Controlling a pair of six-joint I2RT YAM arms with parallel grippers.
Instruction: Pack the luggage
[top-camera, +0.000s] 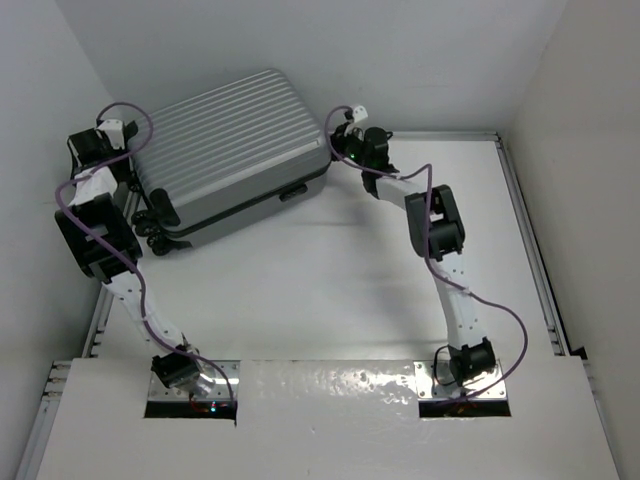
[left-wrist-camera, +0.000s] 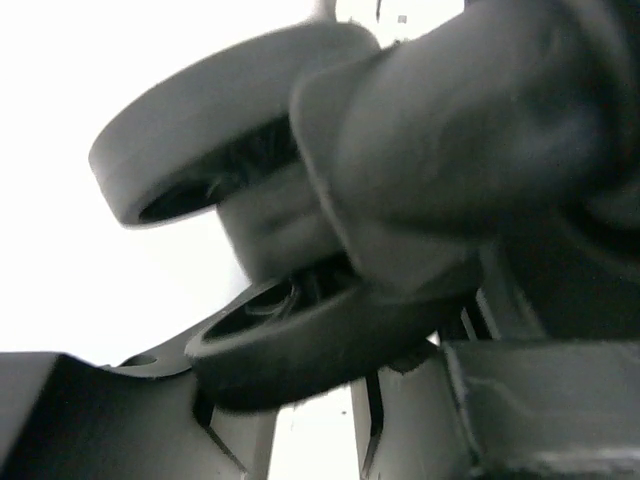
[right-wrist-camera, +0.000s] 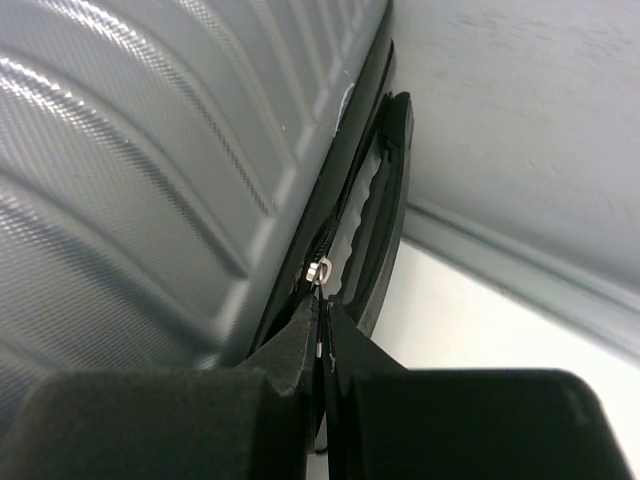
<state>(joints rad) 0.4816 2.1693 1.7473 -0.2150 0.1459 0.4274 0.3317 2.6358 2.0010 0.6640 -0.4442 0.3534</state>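
**A:** Silver-grey ribbed shell, lid down. The luggage (top-camera: 235, 150) lies flat on the far left part of the table (top-camera: 330, 290), with its wheels towards the left arm. Is it packed, then?

**B:** Close to it, I'd judge. The two halves are together, and nothing of the contents can be seen. What looks left is the zip.

**A:** Who has the zip?

**B:** The right gripper (right-wrist-camera: 322, 330). Its fingers are pinched tight on the small metal zipper pull (right-wrist-camera: 318, 270), at the seam just beside the black carry handle (right-wrist-camera: 385, 200).

**A:** And the other arm?

**B:** The left gripper (top-camera: 130, 180) sits at the wheel end. Its camera is filled by a blurred black twin caster wheel (left-wrist-camera: 300, 350). I cannot tell whether it is clamped on the wheel or only near it.

**A:** How much zip remains?

**B:** I can't say, because the seam shows only around the handle. The pull probably has to be drawn along the seam while the case is steadied.
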